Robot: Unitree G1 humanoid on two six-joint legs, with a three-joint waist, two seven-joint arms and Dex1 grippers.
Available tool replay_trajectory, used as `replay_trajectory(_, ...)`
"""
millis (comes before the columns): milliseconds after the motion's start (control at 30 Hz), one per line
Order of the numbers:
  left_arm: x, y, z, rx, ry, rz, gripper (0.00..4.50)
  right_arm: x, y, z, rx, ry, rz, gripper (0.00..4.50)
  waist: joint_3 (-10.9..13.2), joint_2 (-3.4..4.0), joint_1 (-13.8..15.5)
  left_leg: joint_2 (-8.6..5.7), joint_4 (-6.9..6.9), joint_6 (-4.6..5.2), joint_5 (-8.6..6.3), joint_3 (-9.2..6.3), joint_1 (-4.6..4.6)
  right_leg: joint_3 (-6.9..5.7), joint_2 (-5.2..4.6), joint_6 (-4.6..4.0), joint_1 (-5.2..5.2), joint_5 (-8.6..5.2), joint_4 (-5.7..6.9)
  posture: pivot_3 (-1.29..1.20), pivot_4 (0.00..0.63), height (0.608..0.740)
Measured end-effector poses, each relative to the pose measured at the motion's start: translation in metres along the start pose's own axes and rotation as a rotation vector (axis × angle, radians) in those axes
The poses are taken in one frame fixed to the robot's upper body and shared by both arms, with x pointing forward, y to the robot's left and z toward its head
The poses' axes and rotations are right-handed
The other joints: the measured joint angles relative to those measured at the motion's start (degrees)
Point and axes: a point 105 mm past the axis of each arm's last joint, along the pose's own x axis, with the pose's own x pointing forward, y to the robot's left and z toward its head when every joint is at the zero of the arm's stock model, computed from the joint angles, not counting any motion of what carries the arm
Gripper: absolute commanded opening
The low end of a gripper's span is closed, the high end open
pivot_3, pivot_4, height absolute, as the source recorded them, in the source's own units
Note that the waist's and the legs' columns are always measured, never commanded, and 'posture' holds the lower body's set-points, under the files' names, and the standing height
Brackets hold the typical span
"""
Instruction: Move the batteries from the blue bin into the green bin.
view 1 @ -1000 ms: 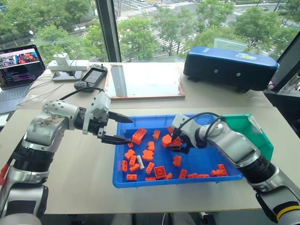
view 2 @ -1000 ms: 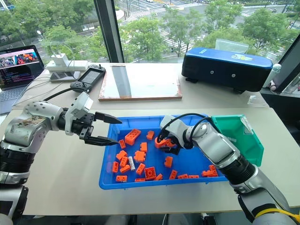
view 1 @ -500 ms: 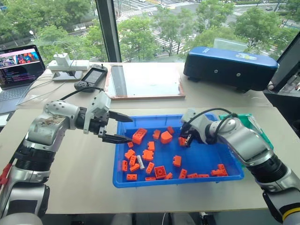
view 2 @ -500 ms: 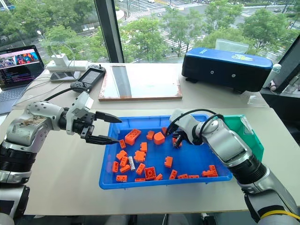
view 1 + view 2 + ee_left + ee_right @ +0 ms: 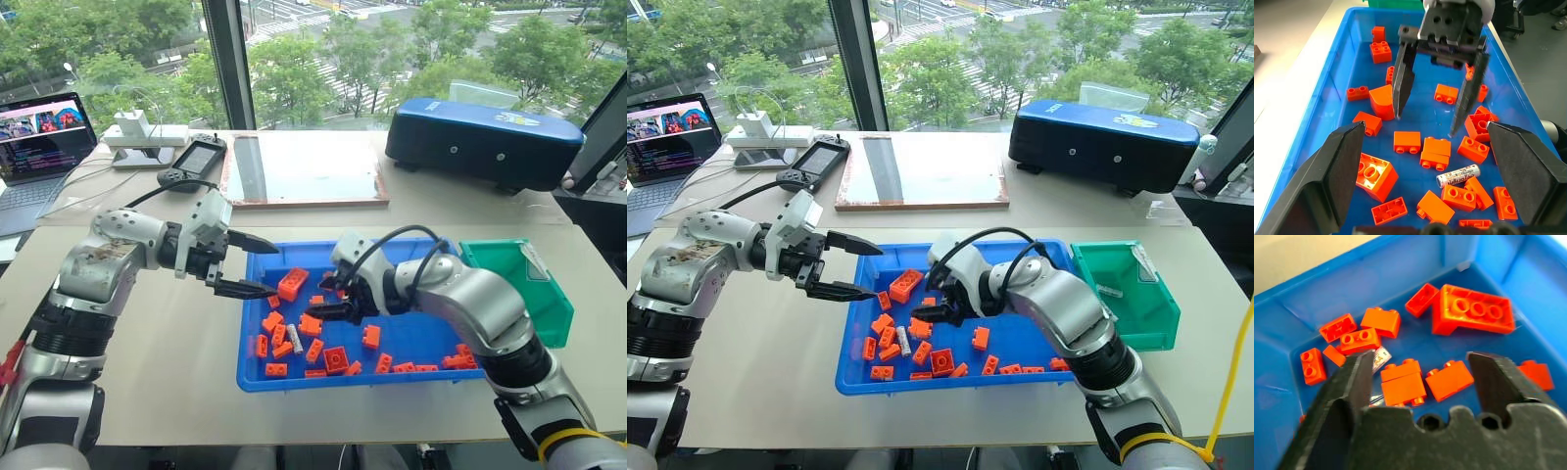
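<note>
A battery (image 5: 295, 338) lies among orange bricks (image 5: 310, 324) in the blue bin (image 5: 421, 333); another rests in the green bin (image 5: 1156, 323) at its right. The right end effector (image 5: 335, 300), fingers apart and empty, hovers over the bricks. The left end effector (image 5: 252, 265), also spread, hangs at the blue bin's left rim.

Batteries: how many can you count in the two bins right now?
2. One battery lies among the orange bricks at the blue bin's left side; another battery lies in the green bin. Bricks may hide more.
</note>
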Motion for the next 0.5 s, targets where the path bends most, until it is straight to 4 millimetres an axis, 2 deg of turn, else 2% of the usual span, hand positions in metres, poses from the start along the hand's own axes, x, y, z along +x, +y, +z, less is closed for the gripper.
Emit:
replay_trajectory(300,-0.003,0.001,-0.002,0.001,0.02,0.019,4.27,0.018,0.004,-0.017,-0.061,0.077,0.039,4.49,0.0,0.0,-0.09,0.0,0.0,0.0,0.0,-0.02,0.01,-0.03,0.01,0.0,-0.01,0.0,0.01,0.0,0.15,0.74)
replay_trajectory(500,-0.004,0.002,-0.003,-0.002,0.027,0.03,4.27,0.025,0.008,-0.016,-0.162,0.087,0.098,4.49,0.0,0.0,-0.09,0.0,0.0,0.0,0.0,-0.04,0.02,-0.04,0.01,0.0,-0.01,0.0,0.0,0.0,0.15,0.74)
